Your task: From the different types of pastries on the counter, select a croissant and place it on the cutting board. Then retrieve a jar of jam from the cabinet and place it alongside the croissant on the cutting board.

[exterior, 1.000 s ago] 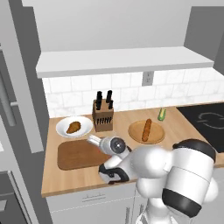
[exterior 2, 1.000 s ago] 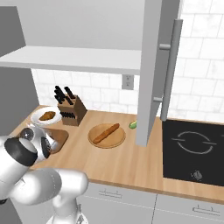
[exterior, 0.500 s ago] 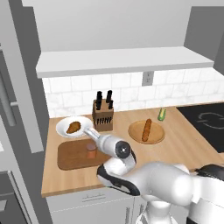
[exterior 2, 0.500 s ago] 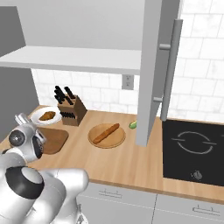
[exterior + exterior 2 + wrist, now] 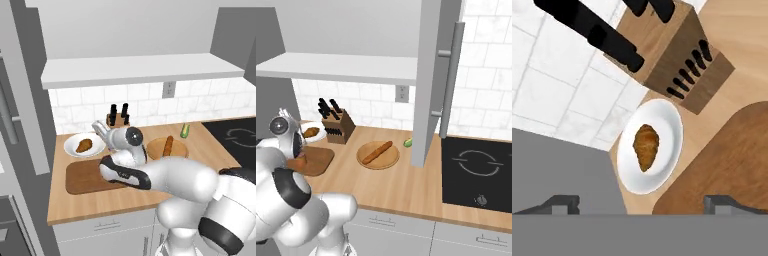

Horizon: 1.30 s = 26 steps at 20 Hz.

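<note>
The arm hides part of the cutting board (image 5: 82,177), perhaps half.

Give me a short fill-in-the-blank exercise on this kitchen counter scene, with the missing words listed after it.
1. The croissant lies on a white ___.
2. The wooden block beside it holds black-handled ___.
3. The long roll rests on a round wooden plate, not on the cutting ___.
4. In the hand view, the jaws of the gripper stand ___.

Missing words: plate; knives; board; open
</note>
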Motion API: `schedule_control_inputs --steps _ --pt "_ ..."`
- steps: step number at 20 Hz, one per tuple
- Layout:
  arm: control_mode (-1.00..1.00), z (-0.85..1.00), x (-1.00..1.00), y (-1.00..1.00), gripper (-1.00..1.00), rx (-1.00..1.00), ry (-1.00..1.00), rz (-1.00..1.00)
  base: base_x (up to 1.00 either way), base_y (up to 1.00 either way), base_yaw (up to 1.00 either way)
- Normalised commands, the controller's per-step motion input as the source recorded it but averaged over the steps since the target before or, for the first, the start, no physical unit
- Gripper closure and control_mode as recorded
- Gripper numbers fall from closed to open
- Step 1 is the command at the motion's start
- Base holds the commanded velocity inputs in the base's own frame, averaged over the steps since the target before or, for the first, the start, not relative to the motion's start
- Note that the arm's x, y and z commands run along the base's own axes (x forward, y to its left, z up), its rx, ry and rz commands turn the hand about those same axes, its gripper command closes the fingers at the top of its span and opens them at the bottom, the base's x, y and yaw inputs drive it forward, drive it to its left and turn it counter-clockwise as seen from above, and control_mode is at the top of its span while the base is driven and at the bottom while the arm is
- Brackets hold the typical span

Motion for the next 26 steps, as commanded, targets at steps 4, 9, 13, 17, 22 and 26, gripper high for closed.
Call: schedule_control_inputs --steps 4,9,13,17,22,26 --pt "-1.00 -0.06 0.90 0.62 -1.00 -0.10 0.90 -0.07 0.00 0.00 0.00" --pt "-1.00 -0.27 0.25 0.24 -1.00 0.01 0.15 0.00 0.00 0.00 0.00" --pt "-1.00 -0.08 0.64 0.36 -1.00 -0.02 -0.04 0.01 0.00 0.00 0.00" --pt "-1.00 -0.58 -0.09 0.13 -1.00 -0.09 0.10 0.00 0.00 0.00 0.00" --pt "-1.00 -0.62 -0.04 0.00 -1.00 -0.09 0.09 0.00 0.00 0.00 0.00" --pt "-1.00 -0.12 0.75 0.00 -1.00 0.00 -0.01 -0.02 0.00 0.00 0.00"
